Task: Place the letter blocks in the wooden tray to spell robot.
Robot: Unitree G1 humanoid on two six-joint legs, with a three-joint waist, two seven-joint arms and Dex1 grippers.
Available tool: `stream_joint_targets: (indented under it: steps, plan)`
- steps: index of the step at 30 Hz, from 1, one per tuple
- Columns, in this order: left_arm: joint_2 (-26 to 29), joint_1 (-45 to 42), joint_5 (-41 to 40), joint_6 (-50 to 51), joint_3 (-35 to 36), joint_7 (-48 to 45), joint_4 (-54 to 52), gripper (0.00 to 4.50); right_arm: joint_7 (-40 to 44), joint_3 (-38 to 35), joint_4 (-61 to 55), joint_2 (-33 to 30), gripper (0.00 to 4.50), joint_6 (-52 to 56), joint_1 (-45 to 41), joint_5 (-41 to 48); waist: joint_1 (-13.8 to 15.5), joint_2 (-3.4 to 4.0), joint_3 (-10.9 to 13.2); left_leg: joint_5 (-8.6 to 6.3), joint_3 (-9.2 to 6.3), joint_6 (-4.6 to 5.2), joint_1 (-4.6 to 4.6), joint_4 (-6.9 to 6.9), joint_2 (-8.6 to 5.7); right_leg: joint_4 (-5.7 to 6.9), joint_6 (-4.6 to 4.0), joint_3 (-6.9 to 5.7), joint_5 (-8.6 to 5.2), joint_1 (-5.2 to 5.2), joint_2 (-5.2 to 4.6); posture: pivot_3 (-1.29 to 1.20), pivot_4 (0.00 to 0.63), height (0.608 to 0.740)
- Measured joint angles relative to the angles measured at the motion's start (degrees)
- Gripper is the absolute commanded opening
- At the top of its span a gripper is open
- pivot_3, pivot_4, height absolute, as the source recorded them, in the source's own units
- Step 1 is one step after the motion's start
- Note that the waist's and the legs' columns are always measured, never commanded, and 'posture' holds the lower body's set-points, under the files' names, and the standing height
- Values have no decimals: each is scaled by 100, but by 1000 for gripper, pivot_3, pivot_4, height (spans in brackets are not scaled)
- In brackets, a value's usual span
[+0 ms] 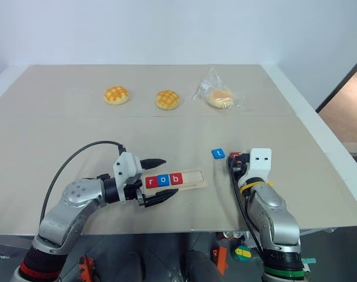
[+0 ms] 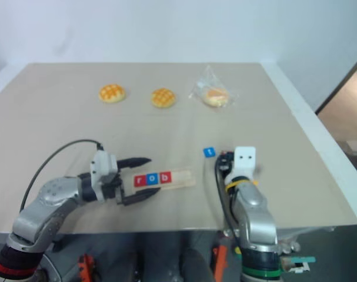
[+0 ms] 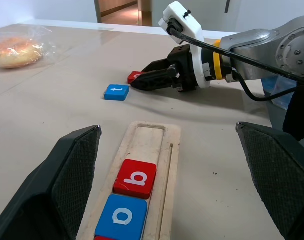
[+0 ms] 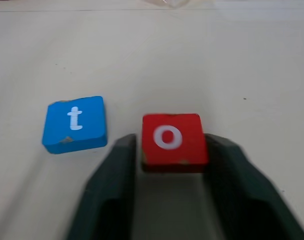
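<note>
While r, o, b sit in the wooden tray (image 1: 190,179): right end effector (image 4: 169,150) clamping red "o" block (image 4: 174,137), left end effector (image 1: 156,181) agape.

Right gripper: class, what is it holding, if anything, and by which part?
The right gripper is closed on the red o block, its fingers pressing the tile's two opposite side edges, on the table.
</note>
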Motion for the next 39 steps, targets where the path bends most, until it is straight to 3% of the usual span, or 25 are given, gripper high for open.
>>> stream_joint_targets:
  steps: [5, 14, 25, 26, 27, 33, 37, 39]
  plan:
    - [5, 25, 41, 0, -19, 15, 0, 4500, -81, 127, -327, 53, 1195, 244, 160, -1, 1, 0, 0, 0, -3, 0, 0, -1, 2, 0, -3, -2, -2, -1, 2, 0, 150, 740]
    - [144, 107, 148, -6, -32, -31, -1, 4500, 170, 474, -2257, -44, 1195, 1673, 1224, 373, -1, -1, -2, -3, -16, -4, 1, -10, 4, 0, -11, -12, -14, -1, 3, 0, 150, 740]
    - [212, 88, 197, -43, -33, -169, 156, 4500, -5, 559, -3052, 120, 1195, 2806, 1281, 754, 0, -1, -1, -3, -16, -6, -2, -9, 2, 0, -19, -13, -21, -3, 0, 0, 150, 740]
    - [211, 84, 202, -48, -35, -180, 161, 4500, -57, 575, -3088, 161, 2198, 2852, 1282, 753, 0, -1, -1, -4, -16, -6, -2, -9, 2, 0, -18, -13, -21, -3, 0, 0, 150, 740]
    - [211, 83, 203, -51, -37, -185, 161, 4500, -83, 582, -3113, 175, 2250, 2876, 1282, 754, -1, -1, -1, -4, -17, -6, -2, -9, 2, 0, -18, -13, -21, -3, 0, 0, 150, 740]
    - [209, 85, 275, -140, -65, -248, 174, 4500, -145, 400, -3485, 80, 4322, 3152, 1125, 805, 0, -1, -1, -5, -16, -8, -3, -9, 0, 0, -15, -13, -21, -3, -2, 0, 150, 740]
    - [204, 103, 324, -166, -76, -256, 177, 4500, 258, -15, -3540, -372, 4462, 3424, 778, 1092, -4, 0, -1, -5, -13, -8, -2, -8, 0, 0, -14, -11, -21, -2, -2, 0, 150, 740]
    - [195, 107, 375, -205, -96, -263, 204, 4500, 816, -322, -3414, -971, 4462, 3389, 386, 1405, -4, 0, 0, -5, -11, -7, 1, -7, -1, -2, -15, -11, -21, 2, -2, 0, 150, 740]
